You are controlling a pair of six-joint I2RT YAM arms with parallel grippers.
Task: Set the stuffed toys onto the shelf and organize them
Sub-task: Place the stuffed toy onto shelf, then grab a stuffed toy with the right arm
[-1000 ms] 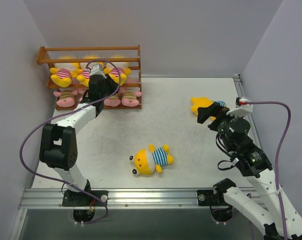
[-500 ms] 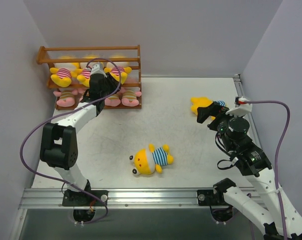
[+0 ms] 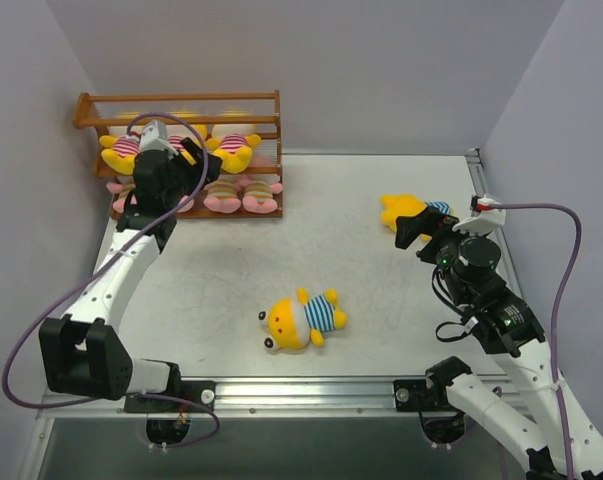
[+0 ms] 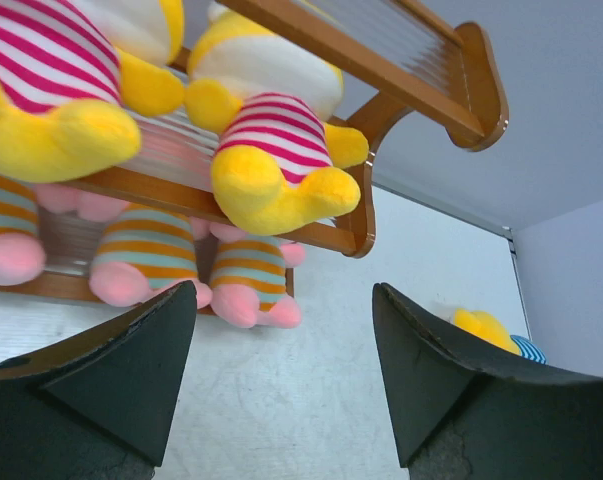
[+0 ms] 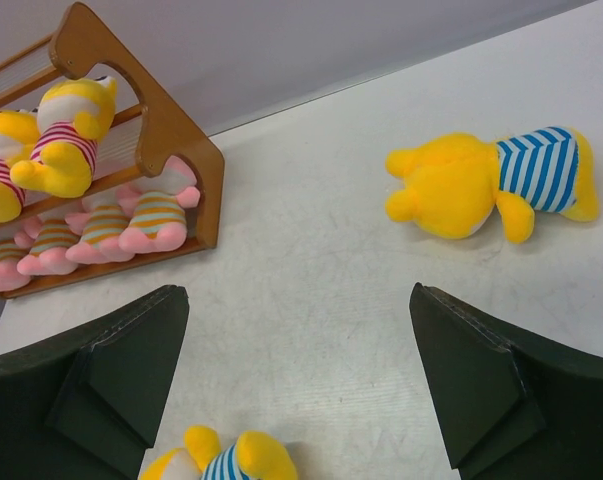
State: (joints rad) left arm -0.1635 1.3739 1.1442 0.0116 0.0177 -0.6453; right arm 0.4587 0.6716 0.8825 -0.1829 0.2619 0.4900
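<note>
The wooden shelf (image 3: 181, 100) stands at the back left. Three yellow stuffed toys in pink-striped shirts (image 3: 231, 148) lie on its middle tier, and several pink toys in tan-striped shirts (image 3: 243, 195) on its bottom tier. My left gripper (image 3: 194, 165) is open and empty just in front of the shelf; its wrist view shows a yellow toy (image 4: 276, 160) and pink toys (image 4: 246, 285) close ahead. One blue-striped yellow toy (image 3: 306, 318) lies mid-table. Another (image 3: 411, 208) lies at the right, just beyond my open, empty right gripper (image 3: 426, 232). The right wrist view also shows it (image 5: 481, 185).
White walls close in the table on the left, back and right. The shelf's top tier (image 4: 381, 60) holds no toys. A metal rail (image 3: 281, 392) runs along the near edge by the arm bases. The purple cable (image 3: 566, 280) loops beside the right arm.
My left arm has risen and moved slightly left at the shelf front, gripper empty. The right arm and both blue-striped toys have not moved.
</note>
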